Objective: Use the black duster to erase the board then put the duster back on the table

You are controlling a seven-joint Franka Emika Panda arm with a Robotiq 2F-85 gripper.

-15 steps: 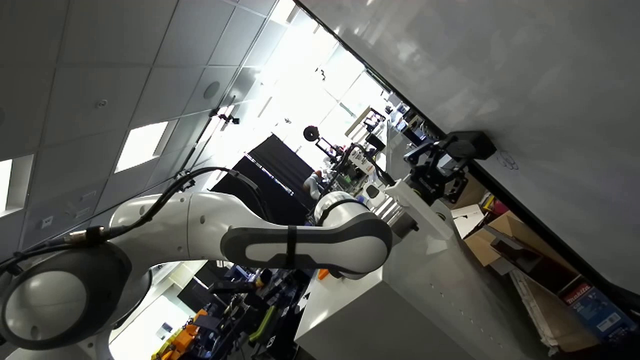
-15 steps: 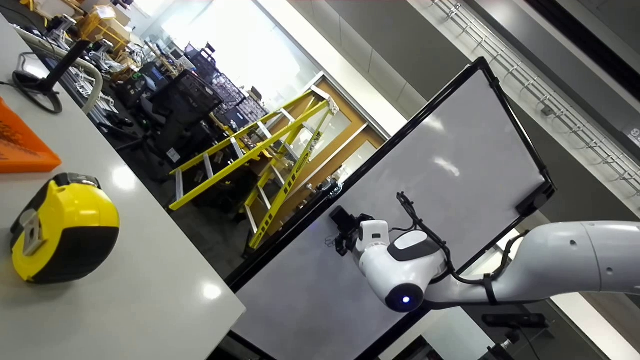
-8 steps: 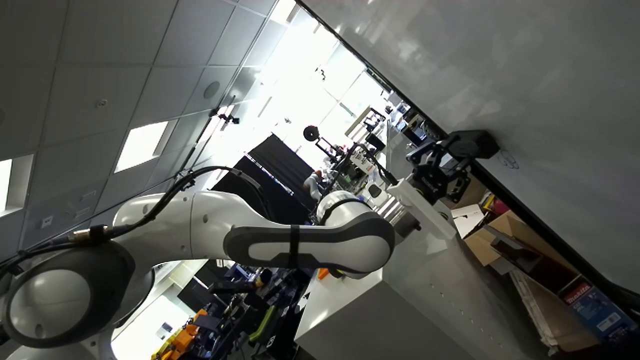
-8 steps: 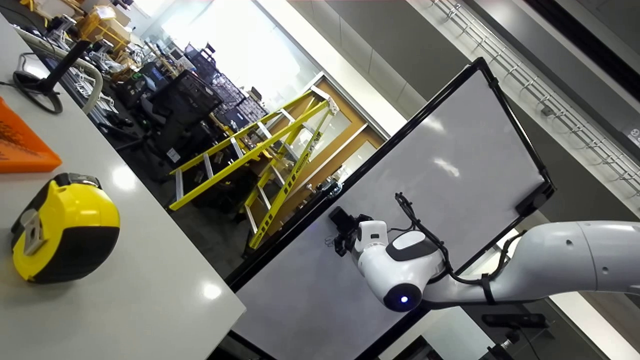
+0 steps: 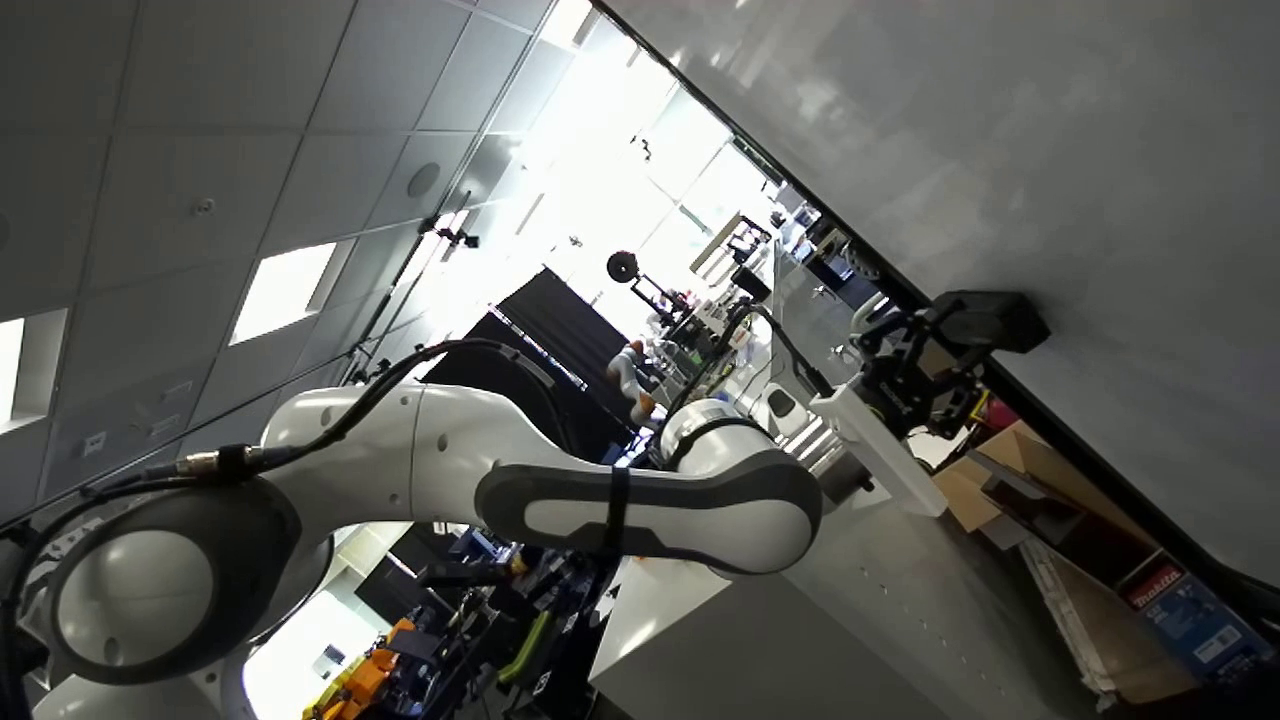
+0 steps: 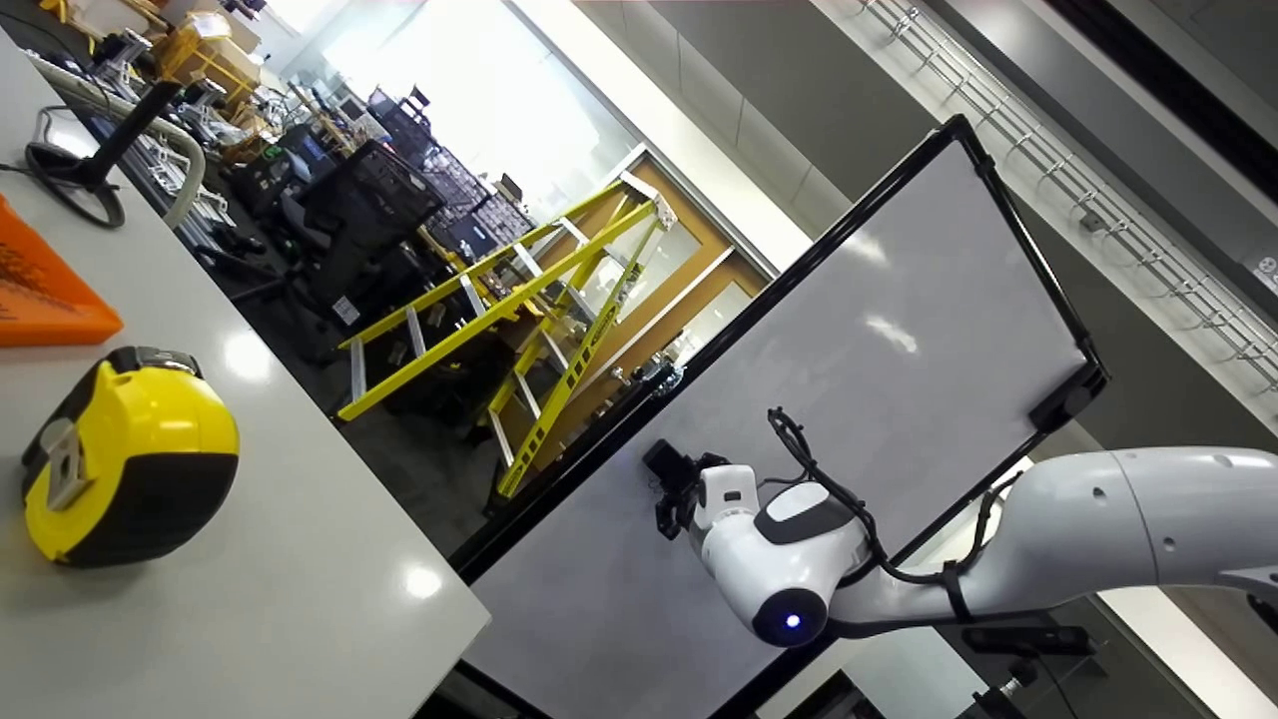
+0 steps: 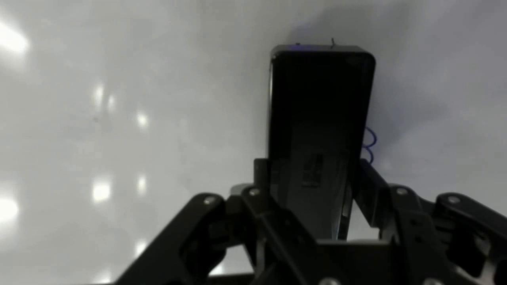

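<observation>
While the pincer [image 7: 311, 174] grips the black duster [image 7: 321, 95] by its sides, we see it right at the board [image 6: 739, 389], contact unconfirmed, partly hiding blue ink loops [image 7: 370, 146]. We judge that weak pressure against the board could leave marks, and drag could twist the black duster in its grip.

The duster [image 7: 321, 99] hides part of a blue scribble [image 7: 375, 138]; in an exterior view the left edge crops the table [image 6: 329, 559] and an orange object [image 6: 50, 295].
</observation>
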